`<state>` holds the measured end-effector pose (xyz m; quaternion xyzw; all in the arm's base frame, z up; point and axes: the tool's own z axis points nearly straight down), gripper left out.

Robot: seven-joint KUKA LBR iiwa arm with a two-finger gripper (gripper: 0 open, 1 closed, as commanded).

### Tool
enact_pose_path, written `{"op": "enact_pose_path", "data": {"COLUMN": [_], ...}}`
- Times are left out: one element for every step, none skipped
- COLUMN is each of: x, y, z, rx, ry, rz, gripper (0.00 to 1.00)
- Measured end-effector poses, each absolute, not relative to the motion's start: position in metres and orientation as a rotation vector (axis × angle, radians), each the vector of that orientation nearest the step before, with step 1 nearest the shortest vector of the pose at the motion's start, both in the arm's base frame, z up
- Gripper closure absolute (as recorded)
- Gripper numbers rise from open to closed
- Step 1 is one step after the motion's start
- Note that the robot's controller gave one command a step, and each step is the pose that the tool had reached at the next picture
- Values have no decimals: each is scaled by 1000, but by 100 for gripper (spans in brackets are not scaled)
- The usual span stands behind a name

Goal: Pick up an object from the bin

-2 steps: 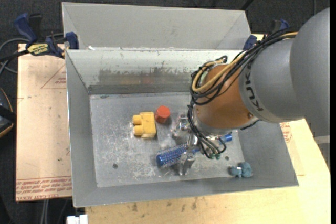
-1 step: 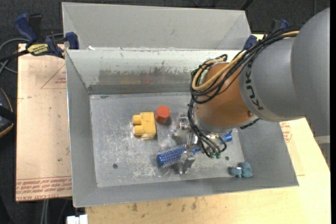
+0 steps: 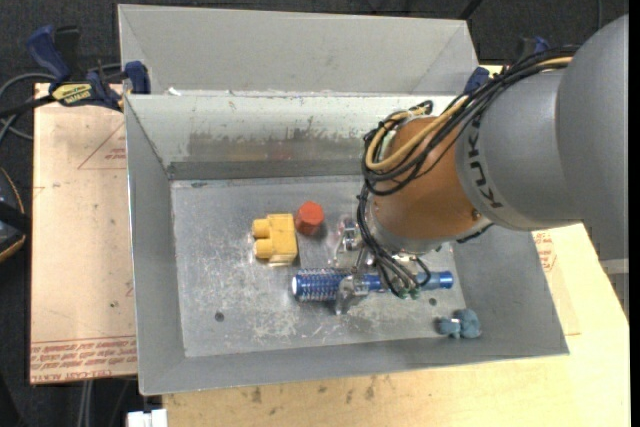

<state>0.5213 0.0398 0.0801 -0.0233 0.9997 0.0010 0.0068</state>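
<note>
A grey metal bin seen from above, with a few small things lying loose and apart on its flat floor. A grey robot arm reaches in and points its claw straight down, low over a blue brush-like thing. The brush's ribbed head sticks out just to the claw's left, and its thin handle runs off to the claw's right. The arm's orange wrist cover and cables hide part of the claw, so whether it is wide or closed cannot be told. It seems aimed at the narrow middle of the brush, probably the easiest part to pinch. A yellow block and a small red piece lie up and left of the claw. A small blue-grey thing lies down and right, well apart.
</note>
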Motion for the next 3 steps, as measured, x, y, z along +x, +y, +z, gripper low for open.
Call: {"op": "enact_pose_path", "data": {"x": [522, 522, 522], "y": [40, 40, 40], "z": [94, 113, 120], "rx": [-74, -74, -75], "ry": [3138, 3139, 3139], "rz": [2, 2, 1], "gripper": [100, 100, 100]}}
